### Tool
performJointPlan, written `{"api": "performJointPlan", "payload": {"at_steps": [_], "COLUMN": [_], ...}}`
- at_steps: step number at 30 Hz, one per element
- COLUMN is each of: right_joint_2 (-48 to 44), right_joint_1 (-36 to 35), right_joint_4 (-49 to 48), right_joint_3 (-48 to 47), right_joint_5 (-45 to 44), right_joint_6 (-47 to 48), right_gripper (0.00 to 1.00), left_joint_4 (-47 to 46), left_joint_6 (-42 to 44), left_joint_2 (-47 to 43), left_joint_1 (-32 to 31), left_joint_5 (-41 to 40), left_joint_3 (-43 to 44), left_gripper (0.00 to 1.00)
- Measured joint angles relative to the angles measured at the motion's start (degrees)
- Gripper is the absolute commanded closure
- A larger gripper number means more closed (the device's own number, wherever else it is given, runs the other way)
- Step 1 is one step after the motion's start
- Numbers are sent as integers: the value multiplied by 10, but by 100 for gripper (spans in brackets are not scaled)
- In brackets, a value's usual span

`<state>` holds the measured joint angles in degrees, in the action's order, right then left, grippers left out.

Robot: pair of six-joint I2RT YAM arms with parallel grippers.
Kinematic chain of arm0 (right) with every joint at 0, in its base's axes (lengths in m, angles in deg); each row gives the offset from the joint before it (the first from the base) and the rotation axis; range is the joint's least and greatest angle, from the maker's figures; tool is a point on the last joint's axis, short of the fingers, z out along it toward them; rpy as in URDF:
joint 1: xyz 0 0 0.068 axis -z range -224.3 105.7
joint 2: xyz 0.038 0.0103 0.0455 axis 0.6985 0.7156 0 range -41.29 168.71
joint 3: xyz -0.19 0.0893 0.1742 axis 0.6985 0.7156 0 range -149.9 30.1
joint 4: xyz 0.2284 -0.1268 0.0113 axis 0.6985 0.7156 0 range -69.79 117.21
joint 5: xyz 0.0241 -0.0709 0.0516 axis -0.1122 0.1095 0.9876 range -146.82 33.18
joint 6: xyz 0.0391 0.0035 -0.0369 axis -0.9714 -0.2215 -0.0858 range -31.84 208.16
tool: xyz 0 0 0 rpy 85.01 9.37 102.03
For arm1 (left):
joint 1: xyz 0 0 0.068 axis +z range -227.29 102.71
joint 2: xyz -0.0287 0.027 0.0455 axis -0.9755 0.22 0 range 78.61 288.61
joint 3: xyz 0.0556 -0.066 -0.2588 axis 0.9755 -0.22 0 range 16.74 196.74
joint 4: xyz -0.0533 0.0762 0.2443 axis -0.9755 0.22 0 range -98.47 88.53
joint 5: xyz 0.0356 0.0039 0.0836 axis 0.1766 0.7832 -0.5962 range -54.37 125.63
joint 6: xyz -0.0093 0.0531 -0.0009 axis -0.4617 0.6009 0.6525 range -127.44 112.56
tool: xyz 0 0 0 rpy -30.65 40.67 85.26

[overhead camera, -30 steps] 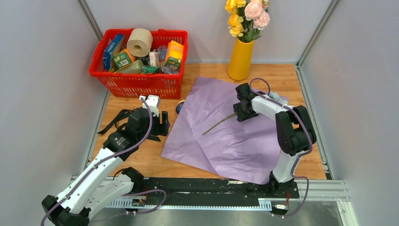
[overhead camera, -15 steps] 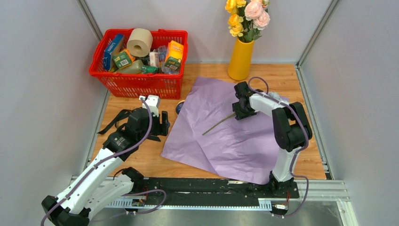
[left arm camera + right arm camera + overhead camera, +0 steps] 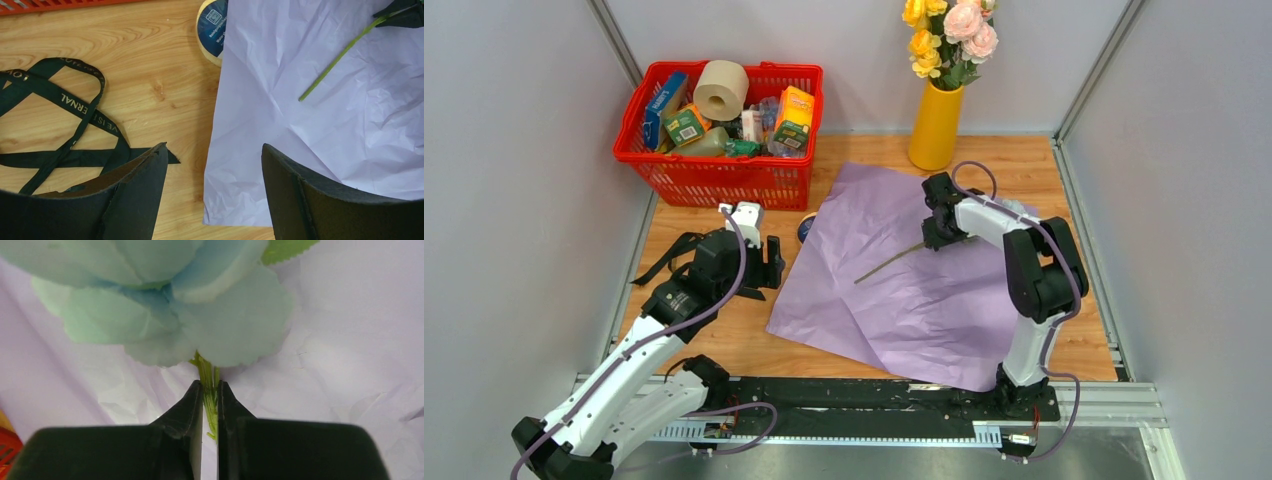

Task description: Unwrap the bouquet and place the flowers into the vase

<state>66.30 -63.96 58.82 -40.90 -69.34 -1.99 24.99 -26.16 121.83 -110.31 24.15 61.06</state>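
One loose flower (image 3: 165, 300): pale blue bloom lying on the lilac paper (image 3: 904, 300), directly ahead of the right gripper (image 3: 210, 390); its green stem (image 3: 340, 55) is trailed back beneath the fingers.
Right gripper: pressed together on the stem, just under the bloom — the head is left free.
Left gripper (image 3: 214, 150): spread wide, nothing held; the black ribbon (image 3: 75, 100) is seen beneath and beside one finger, the paper edge beneath the other.
Handling: judged light and springy — petals soft and easily crushed, the thin stem apt to pivot in a narrow pinch. A hold high on the stem is favoured, so that the long tail hangs down.
Vase (image 3: 935, 125): stood beyond the right gripper, well apart, with pink and yellow flowers (image 3: 954, 35) already in it.
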Motion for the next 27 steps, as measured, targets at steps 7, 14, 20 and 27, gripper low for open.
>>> {"api": "performJointPlan", "payload": {"at_steps": [7, 14, 20, 27], "right_joint_2": [-87, -216, -298, -370], "right_joint_1": [-3, -31, -45, -34], "right_joint_4": [14, 9, -163, -653], "right_joint_3": [0, -26, -6, 153], "right_joint_5": [-68, -198, -276, -153], "right_joint_6": [20, 81, 280, 672], "right_gripper": [100, 100, 100, 100], "left_joint_4": [0, 0, 0, 0], "left_joint_6": [0, 0, 0, 0], "left_joint_2": [-3, -3, -3, -3], "left_joint_1": [0, 0, 0, 0], "left_joint_5": [0, 0, 0, 0], "left_joint_3": [0, 0, 0, 0], "left_gripper": [23, 23, 23, 23]}}
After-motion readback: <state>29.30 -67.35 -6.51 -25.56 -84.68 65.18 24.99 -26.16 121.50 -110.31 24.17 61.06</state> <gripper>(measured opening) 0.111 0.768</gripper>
